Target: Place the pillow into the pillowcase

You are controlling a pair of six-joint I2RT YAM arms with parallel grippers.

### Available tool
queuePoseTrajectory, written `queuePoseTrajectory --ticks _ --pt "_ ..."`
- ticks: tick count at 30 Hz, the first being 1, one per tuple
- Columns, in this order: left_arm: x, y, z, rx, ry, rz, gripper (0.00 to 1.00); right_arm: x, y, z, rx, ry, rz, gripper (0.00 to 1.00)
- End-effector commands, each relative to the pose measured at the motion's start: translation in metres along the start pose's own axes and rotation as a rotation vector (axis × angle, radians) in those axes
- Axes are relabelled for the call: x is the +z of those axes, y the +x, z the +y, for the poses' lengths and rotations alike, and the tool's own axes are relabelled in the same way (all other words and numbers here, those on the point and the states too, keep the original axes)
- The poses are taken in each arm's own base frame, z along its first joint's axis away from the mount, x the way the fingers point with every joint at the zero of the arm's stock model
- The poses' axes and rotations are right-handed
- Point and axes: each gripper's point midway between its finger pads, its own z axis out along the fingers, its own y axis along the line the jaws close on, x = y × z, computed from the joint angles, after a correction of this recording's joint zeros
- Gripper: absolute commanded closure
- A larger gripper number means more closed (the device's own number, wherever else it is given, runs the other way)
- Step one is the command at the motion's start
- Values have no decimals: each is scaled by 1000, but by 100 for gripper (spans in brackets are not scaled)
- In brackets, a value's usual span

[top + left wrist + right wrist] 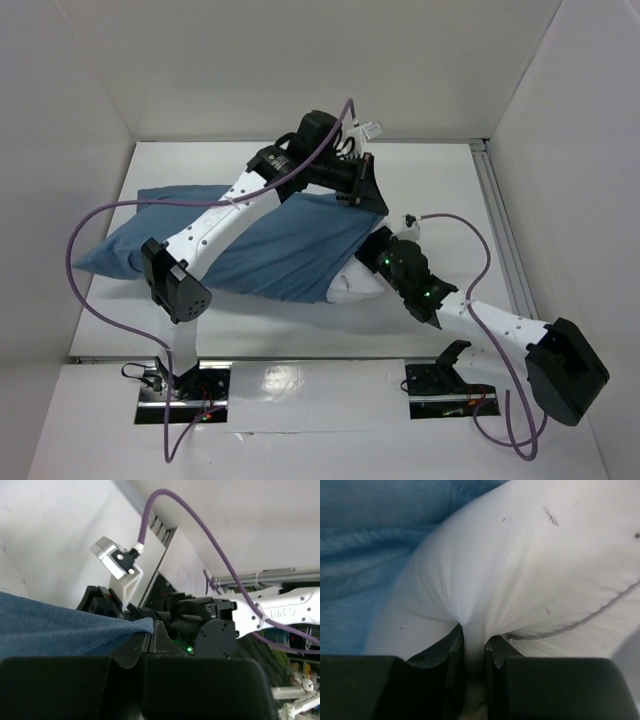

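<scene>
Nearest the arm bases, the right gripper (475, 649) has its two black fingers drawn close together on a fold of the plump white fabric pillow (530, 565), pinching the cloth into a tight crease between them. That exposed white end pokes out of the open mouth of the wrinkly dusty-blue cloth pillowcase (270, 250). The rest of the pillow lies under the blue cloth, which stretches away to the left across the white table (440, 190). Farther back, the left gripper (149, 632) is clamped on the upper hem of the pillowcase mouth, holding that blue edge lifted above the pillow.
</scene>
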Motion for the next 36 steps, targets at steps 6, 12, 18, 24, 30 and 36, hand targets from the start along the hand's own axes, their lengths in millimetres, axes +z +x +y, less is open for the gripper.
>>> queuePoseTrajectory --ticks 6,12,18,24,30,36 --pt "-20 -1 -2 177 -183 -60 16 15 -5 -34 37 75 42 100" --pt "-93 49 38 157 -643 -136 45 48 -32 -4 -145 79 266 81" --pt "-148 117 85 23 -904 -159 24 0 -36 -25 -285 208 325 17" --pt "-217 156 122 -129 -1169 -265 24 -47 -35 -50 -326 270 331 7" --pt "-234 195 177 -282 -1340 -236 27 -43 -16 -64 -348 250 436 7" --pt "-192 178 219 -226 -1241 -186 42 -32 21 -60 -325 150 552 90"
